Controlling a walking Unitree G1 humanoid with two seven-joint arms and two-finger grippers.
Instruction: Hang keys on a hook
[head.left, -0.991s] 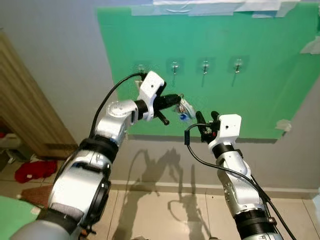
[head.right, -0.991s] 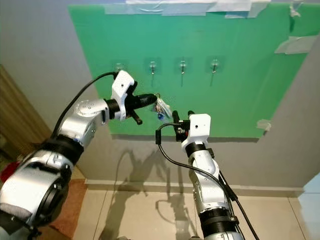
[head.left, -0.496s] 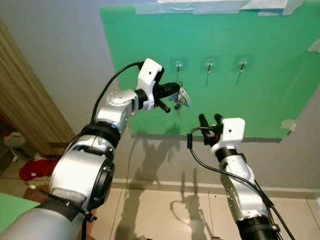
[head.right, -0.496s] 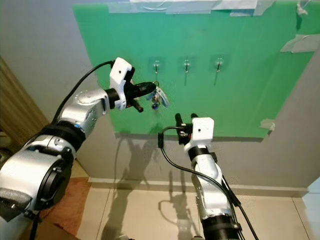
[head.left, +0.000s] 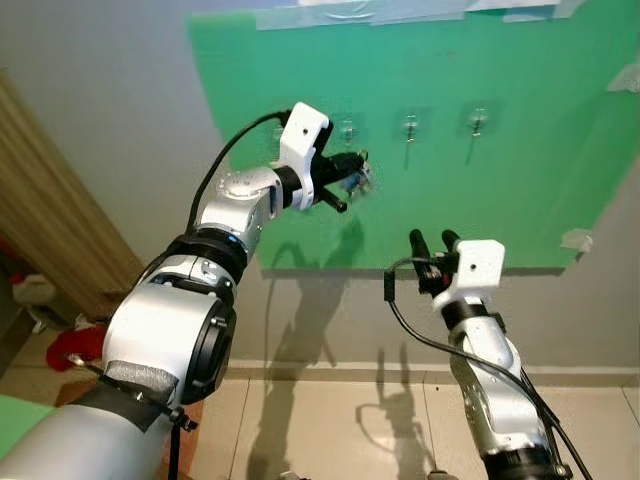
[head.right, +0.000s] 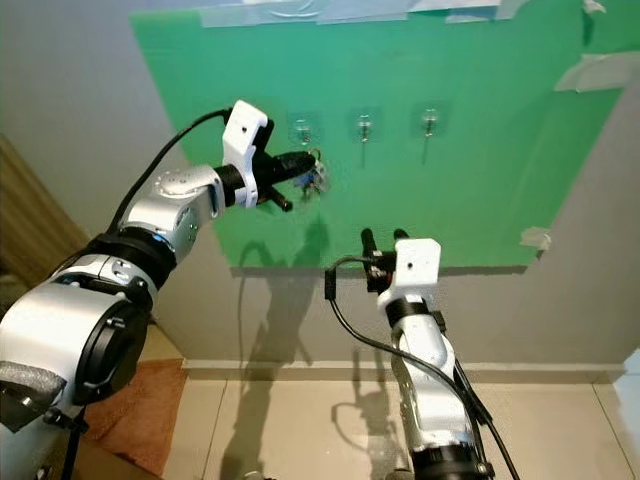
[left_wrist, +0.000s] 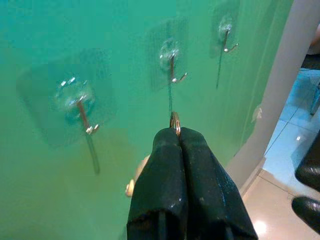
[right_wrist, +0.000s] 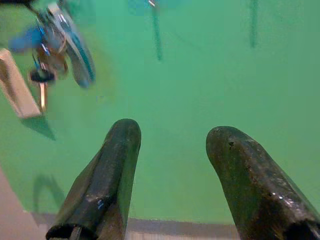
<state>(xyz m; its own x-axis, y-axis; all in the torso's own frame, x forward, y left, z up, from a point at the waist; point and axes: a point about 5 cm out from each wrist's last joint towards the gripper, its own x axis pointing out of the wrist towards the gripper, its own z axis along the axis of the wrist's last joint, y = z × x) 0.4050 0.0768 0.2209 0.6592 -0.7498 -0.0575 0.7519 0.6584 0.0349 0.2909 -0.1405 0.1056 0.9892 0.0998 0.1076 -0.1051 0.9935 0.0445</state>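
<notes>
The left gripper (head.left: 352, 166) is closed on the keys (head.left: 362, 178), holding them raised against the green board (head.left: 520, 160), just beside the nearest of 4 hooks (head.left: 348, 130). The right gripper (head.left: 433, 243), fingers spread and empty, sits lower, apart from the keys.

Bare green board (head.left: 520, 190) below the hooks (head.left: 411, 127) — open room — right claw (head.left: 434, 243) hovers low
</notes>
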